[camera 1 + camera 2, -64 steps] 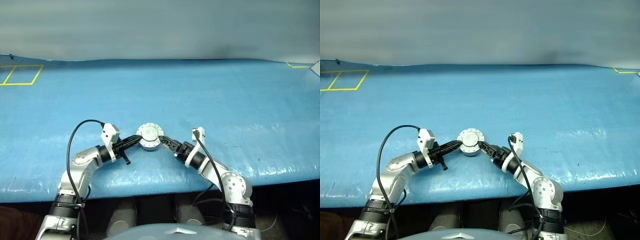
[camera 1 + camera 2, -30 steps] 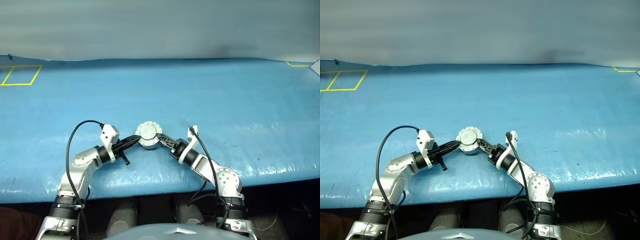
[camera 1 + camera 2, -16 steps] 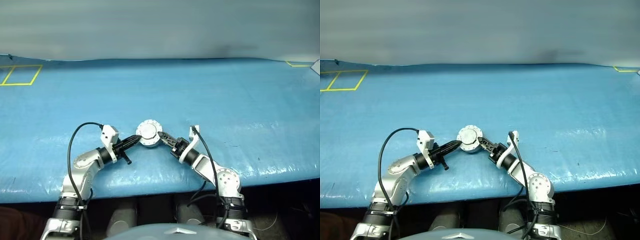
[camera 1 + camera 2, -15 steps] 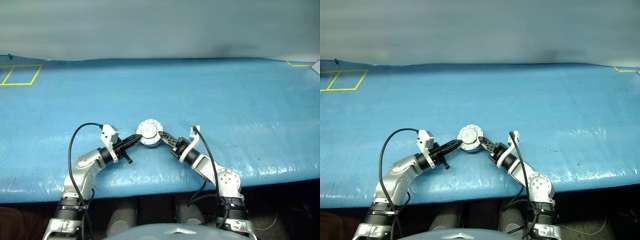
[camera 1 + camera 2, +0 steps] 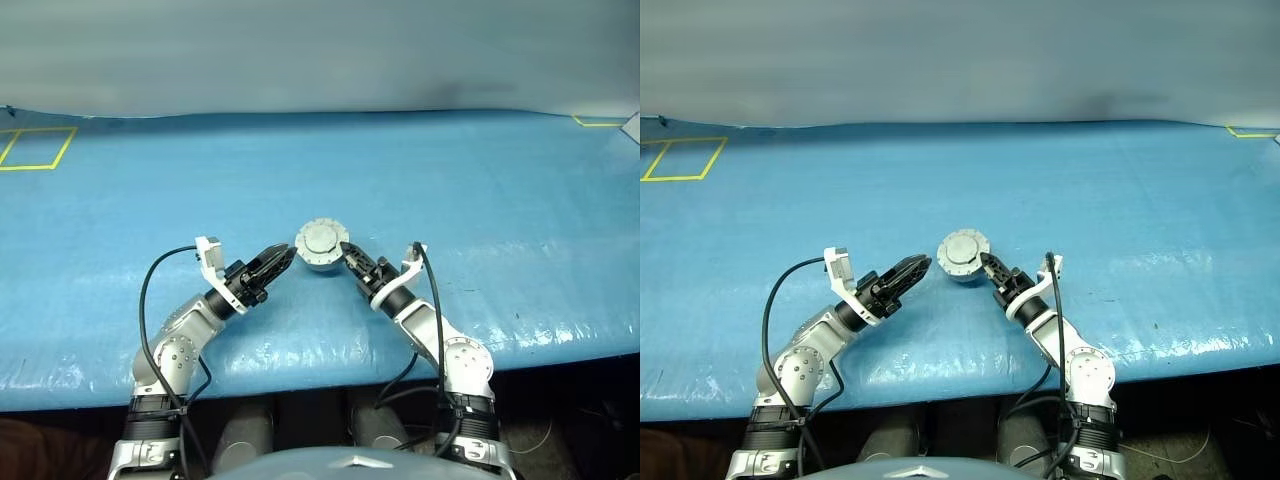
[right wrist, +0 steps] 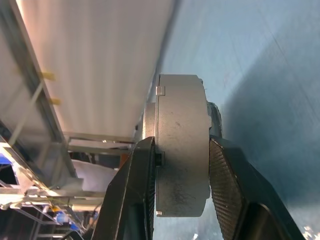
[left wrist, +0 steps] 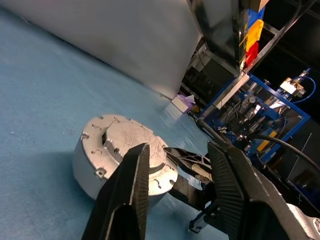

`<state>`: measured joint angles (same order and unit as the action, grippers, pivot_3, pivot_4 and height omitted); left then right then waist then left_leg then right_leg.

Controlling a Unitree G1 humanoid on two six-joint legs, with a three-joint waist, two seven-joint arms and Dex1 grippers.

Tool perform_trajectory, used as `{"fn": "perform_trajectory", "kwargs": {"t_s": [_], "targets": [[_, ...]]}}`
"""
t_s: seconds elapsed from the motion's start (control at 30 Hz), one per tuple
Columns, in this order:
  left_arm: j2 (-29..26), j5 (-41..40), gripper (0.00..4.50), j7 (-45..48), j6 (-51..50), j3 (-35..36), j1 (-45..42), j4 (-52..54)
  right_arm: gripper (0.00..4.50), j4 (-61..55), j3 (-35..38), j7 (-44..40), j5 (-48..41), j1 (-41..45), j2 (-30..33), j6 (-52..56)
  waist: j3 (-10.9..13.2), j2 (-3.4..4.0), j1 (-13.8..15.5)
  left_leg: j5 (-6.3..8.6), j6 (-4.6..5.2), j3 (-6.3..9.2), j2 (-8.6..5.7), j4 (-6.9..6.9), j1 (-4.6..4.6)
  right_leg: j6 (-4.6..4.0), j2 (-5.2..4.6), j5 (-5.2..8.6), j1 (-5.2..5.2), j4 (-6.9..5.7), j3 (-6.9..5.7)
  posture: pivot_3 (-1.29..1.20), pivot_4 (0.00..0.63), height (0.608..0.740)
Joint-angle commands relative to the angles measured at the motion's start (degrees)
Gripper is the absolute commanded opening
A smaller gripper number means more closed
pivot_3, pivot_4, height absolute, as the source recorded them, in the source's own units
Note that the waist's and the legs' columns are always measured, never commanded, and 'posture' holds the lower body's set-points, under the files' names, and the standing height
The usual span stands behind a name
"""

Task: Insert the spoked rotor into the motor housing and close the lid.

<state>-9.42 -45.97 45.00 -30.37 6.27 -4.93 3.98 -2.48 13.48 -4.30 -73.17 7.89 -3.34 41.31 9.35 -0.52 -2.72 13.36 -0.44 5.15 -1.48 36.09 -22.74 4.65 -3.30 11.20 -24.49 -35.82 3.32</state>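
A broad table (image 5: 480, 180) covered in a blue sheet is seen stretching across the scene, with a pale wall (image 5: 320, 50) rising behind it. Yellow tape outlines (image 5: 30, 148) are marked on the sheet at the far left corner, and another short piece of yellow tape (image 5: 590, 122) is marked at the far right.

Near the front middle of the table, the motor housing (image 5: 322, 244) is seen as a closed, silvery round assembly, its flat notched lid (image 7: 131, 143) fitted on top. No copper windings or spokes can be made out, so the spoked rotor cannot be told apart from the closed unit.

The assembly is clamped by the right gripper (image 5: 350, 257), which reaches in from the right. In the right wrist view, one black finger (image 6: 140, 190) is pressed against the lid side and the other against the opposite flat face, with the grey rim (image 6: 182, 145) between them. Whether the assembly rests on the sheet or is lifted just clear of it cannot be told.

The left gripper (image 5: 276, 262) is held just to the left of the assembly, apart from it. Its two black fingers (image 7: 131, 185) are spread, with nothing between them, and are pointed toward the housing.
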Motion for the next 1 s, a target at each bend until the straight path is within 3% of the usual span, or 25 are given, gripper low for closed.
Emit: {"fn": "perform_trajectory", "kwargs": {"t_s": [0.03, 0.13, 0.47, 1.0], "targets": [[1.57, -3.03, 3.52, -1.13, -0.74, 1.15, -0.25, 2.06, 1.19, -5.62, 0.55, -0.33, -5.08, 5.88, -4.00, -2.09, 0.01, 0.01, -0.23, 0.00, 0.00, 0.00, 0.00, 0.00, 0.00, -0.01, 0.01, 0.00, 0.00, 0.00, 0.00, 0.00, 0.150, 0.740], [3.36, -5.27, 4.48, -2.71, -1.84, 1.96, -0.58, 1.76, 1.19, -6.98, 0.30, 0.05, -6.87, 7.21, -3.51, -2.86, 0.02, 0.01, -0.44, 0.00, 0.00, -0.01, 0.00, 0.00, -0.01, 0.01, 0.01, -0.02, 0.00, 0.00, 0.02, 0.00, 0.150, 0.740], [8.02, -22.91, 4.48, -9.03, -13.47, 6.80, -4.28, 0.58, 1.19, -11.86, -3.09, 0.73, -9.24, 7.13, -2.87, -2.42, 0.02, 0.02, -0.44, 0.00, 0.01, 0.05, -0.01, 0.06, -0.06, 0.03, 0.03, -0.05, 0.00, -0.01, 0.01, 0.00, 0.150, 0.740], [12.13, -24.17, 4.48, -11.57, -13.38, 6.70, -9.58, -2.57, 1.19, -15.22, -10.06, -2.23, -7.18, 3.09, -1.24, 0.53, 0.02, 0.02, -0.48, 0.00, 0.00, 0.04, -0.03, 0.17, -0.08, -0.11, 0.06, -0.16, 0.03, -0.02, 0.05, 0.00, 0.150, 0.740]]}}
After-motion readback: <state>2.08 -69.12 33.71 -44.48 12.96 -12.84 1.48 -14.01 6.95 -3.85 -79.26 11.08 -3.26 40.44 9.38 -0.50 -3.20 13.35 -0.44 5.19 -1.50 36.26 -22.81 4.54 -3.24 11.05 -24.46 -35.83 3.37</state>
